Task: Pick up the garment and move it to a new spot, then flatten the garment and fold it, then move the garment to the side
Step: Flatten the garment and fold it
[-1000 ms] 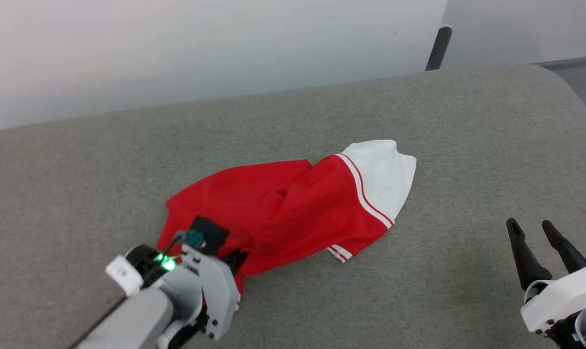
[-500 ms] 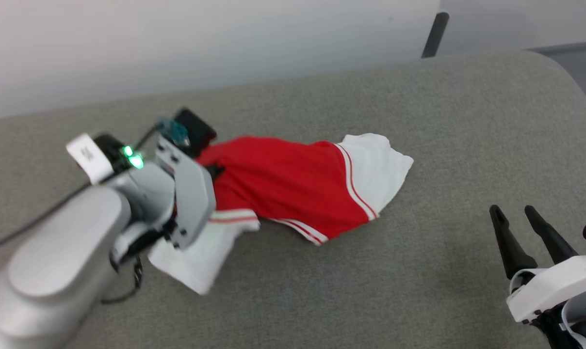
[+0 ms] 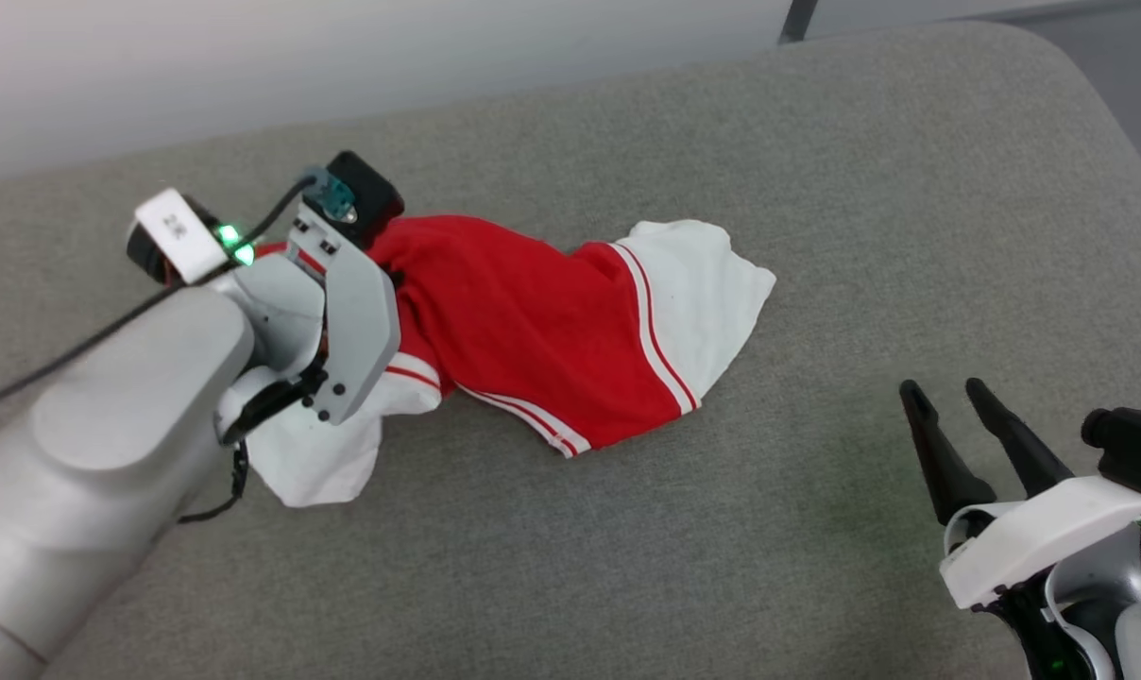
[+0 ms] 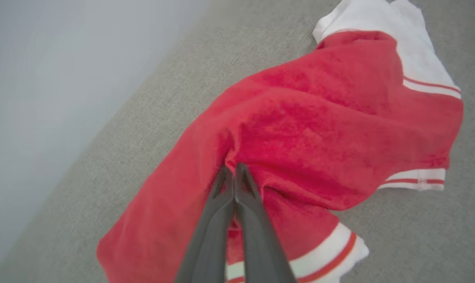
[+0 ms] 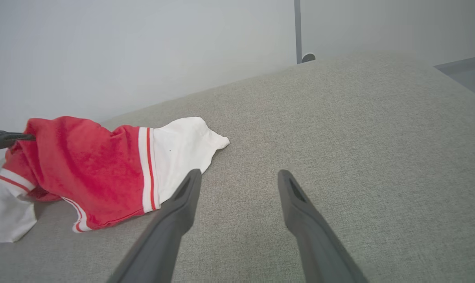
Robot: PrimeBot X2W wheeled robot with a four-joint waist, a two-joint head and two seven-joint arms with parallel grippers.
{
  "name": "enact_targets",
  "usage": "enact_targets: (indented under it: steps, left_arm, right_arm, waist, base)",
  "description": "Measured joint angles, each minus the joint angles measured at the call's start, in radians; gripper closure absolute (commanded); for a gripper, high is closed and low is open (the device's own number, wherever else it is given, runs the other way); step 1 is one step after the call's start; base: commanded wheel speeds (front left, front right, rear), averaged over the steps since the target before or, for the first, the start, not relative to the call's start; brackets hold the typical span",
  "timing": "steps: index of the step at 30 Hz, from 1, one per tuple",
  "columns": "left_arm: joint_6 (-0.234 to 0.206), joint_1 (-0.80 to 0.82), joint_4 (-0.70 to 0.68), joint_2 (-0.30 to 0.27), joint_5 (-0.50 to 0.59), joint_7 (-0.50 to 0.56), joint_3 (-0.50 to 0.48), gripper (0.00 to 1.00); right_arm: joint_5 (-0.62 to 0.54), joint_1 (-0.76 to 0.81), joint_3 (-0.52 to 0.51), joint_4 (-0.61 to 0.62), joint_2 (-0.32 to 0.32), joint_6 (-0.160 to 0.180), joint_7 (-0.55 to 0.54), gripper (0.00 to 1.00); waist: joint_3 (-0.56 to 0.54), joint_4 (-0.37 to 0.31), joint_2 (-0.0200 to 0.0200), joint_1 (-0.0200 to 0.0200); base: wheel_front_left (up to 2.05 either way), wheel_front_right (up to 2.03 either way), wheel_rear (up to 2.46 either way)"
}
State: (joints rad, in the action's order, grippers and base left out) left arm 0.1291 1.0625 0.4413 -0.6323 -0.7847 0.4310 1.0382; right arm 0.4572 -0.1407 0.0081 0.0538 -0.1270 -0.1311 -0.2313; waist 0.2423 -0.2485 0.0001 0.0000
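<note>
The garment (image 3: 533, 321) is a bright red shirt with white sleeves edged in red stripes, bunched on the grey cushioned surface (image 3: 627, 548). One white sleeve (image 3: 698, 283) lies to the right, and another (image 3: 315, 463) hangs below my left wrist. My left gripper (image 4: 232, 168) is shut on a fold of red cloth at the shirt's left end and holds that end raised. In the head view its fingertips (image 3: 399, 280) are mostly hidden by the cloth. My right gripper (image 3: 944, 389) is open at the lower right, apart from the garment (image 5: 96, 165), and its own view shows the gripper (image 5: 239, 173) holding nothing. No lettering shows on the shirt.
The grey surface curves down at its right edge (image 3: 1132, 161). A pale wall (image 3: 344, 57) runs along its far side. A thin dark pole (image 5: 297, 31) stands behind the far right corner. Bare cushion lies between the garment and my right gripper.
My left gripper has lifted its end of the garment up and toward the far left, stretching the red cloth and uncovering a white sleeve. The head view has shifted. The right gripper stays open.
</note>
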Motion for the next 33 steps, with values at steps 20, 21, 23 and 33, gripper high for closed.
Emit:
enact_targets:
  steps: [20, 21, 23, 33]
  left_arm:
    - [0.000, 0.031, 0.064, 0.031, -0.227, -0.202, 0.153, 0.00]
    - [0.000, 0.021, 0.058, 0.028, -0.236, -0.201, 0.154, 0.00]
    - [0.000, -0.011, 0.050, 0.021, -0.266, -0.194, 0.156, 0.00]
    - [0.000, -0.159, 0.059, 0.009, -0.355, -0.175, 0.173, 0.00]
  right_arm:
    - [-0.010, 0.012, -0.008, -0.014, -0.030, 0.000, -0.001, 0.00]
    - [-0.018, 0.013, -0.011, -0.008, -0.033, 0.000, 0.003, 0.00]
    - [-0.027, 0.020, -0.019, 0.008, -0.036, 0.000, 0.013, 0.00]
    - [-0.088, 0.044, -0.042, 0.111, -0.054, 0.000, 0.061, 0.00]
  waist:
    - [-0.080, 0.076, 0.0000, 0.0000]
    - [-0.091, 0.082, 0.0000, 0.0000]
    - [-0.115, 0.095, 0.0000, 0.0000]
    - [-0.231, 0.135, 0.0000, 0.0000]
  base:
    - [0.00, 0.00, 0.00]
    - [0.00, 0.00, 0.00]
    - [0.00, 0.00, 0.00]
    - [0.00, 0.00, 0.00]
